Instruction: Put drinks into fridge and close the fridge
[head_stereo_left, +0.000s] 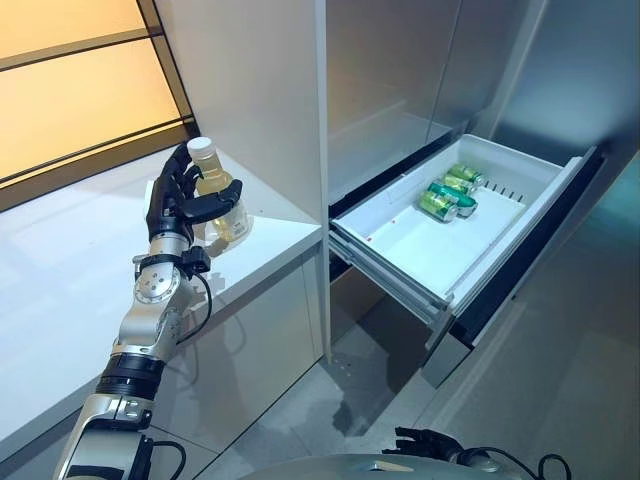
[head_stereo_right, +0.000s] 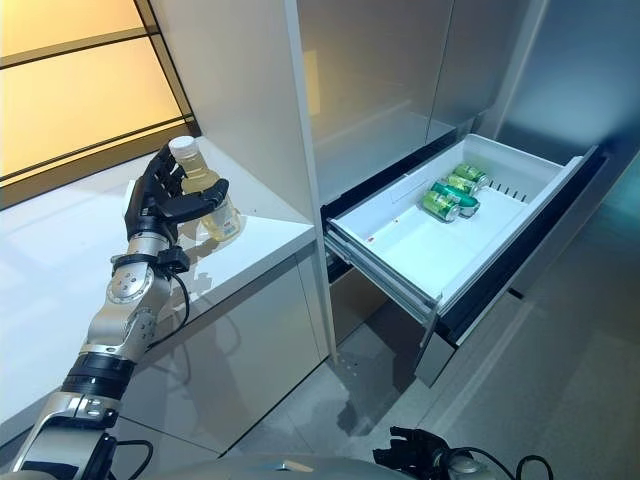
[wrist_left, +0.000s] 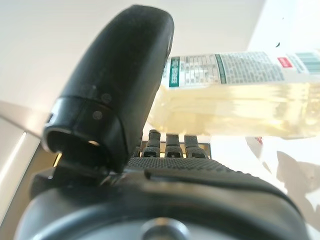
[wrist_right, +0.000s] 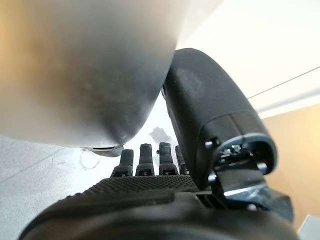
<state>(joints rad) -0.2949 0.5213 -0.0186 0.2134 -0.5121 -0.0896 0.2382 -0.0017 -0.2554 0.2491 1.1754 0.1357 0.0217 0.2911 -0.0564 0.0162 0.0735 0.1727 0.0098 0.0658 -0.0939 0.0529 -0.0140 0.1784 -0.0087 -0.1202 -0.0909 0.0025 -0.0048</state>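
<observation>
A clear bottle (head_stereo_left: 230, 218) of pale yellow drink with a white cap stands on the white counter (head_stereo_left: 70, 290), beside the tall fridge panel. My left hand (head_stereo_left: 168, 205) is open around it, with the thumb across its front and the fingers behind it. In the left wrist view the bottle (wrist_left: 240, 105) lies between the thumb (wrist_left: 120, 75) and the fingers. The fridge drawer (head_stereo_left: 400, 250) is pulled out wide and holds a few green cans (head_stereo_left: 450, 192) at its far end. My right hand (head_stereo_left: 428, 440) hangs low near the floor, its fingers (wrist_right: 145, 160) relaxed and holding nothing.
The white fridge panel (head_stereo_left: 260, 90) rises just right of the bottle. The drawer's dark front (head_stereo_left: 520, 270) juts out over the grey tiled floor (head_stereo_left: 330, 400). An orange-lit wall (head_stereo_left: 70, 90) runs behind the counter.
</observation>
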